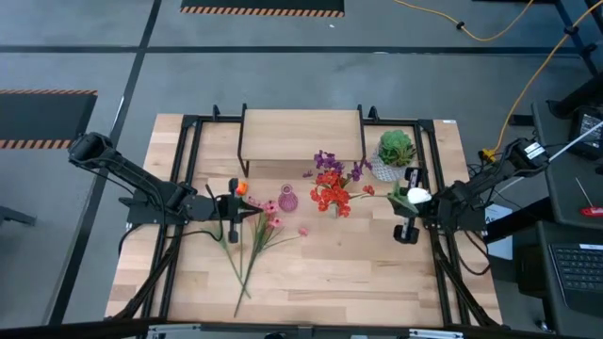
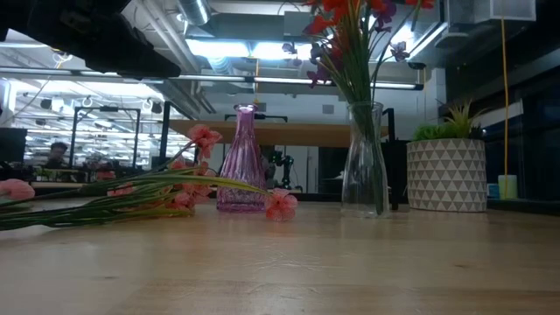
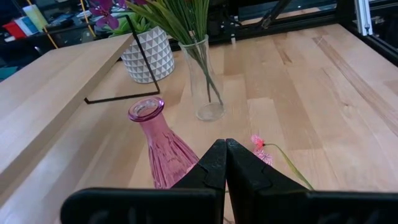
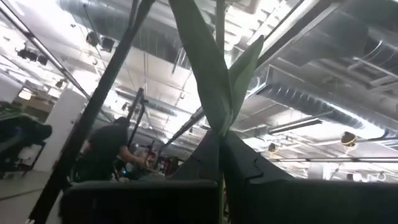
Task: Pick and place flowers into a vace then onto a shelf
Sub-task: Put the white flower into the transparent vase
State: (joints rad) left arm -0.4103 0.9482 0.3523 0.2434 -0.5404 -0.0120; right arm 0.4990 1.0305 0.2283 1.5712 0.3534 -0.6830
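My right gripper (image 1: pixel 405 201) is near the table's right edge, tilted up, shut on a white-bud flower (image 1: pixel 417 196). My left gripper (image 1: pixel 252 209) is shut and hovers just left of the empty pink glass vase (image 1: pixel 287 199) (image 3: pixel 158 146); nothing shows between its fingers (image 3: pixel 225 158). An orange tulip (image 1: pixel 241 187) shows beside it. Pink blossoms on long green stems (image 1: pixel 259 231) (image 2: pixel 131 197) lie flat on the table. A clear vase (image 1: pixel 332 200) (image 2: pixel 364 157) holds red and purple flowers. The shelf (image 1: pixel 301 132) stands at the far side. My right gripper pinches the white-bud flower's green stem (image 4: pixel 222 124) between its two fingers, just below where long leaves (image 4: pixel 205 68) branch off. The fingers point upward, along the stem. The flower is lifted clear of the table, with stem and leaves rising past the fingertips.
A spiky green plant in a white patterned pot (image 1: pixel 394 155) (image 2: pixel 446 171) stands right of the shelf. A loose pink bloom (image 1: pixel 303 230) (image 2: pixel 280 203) lies by the pink vase. Black frame rails (image 1: pixel 188 160) run along the table's sides. A person (image 4: pixel 102 155) shows in the room behind.
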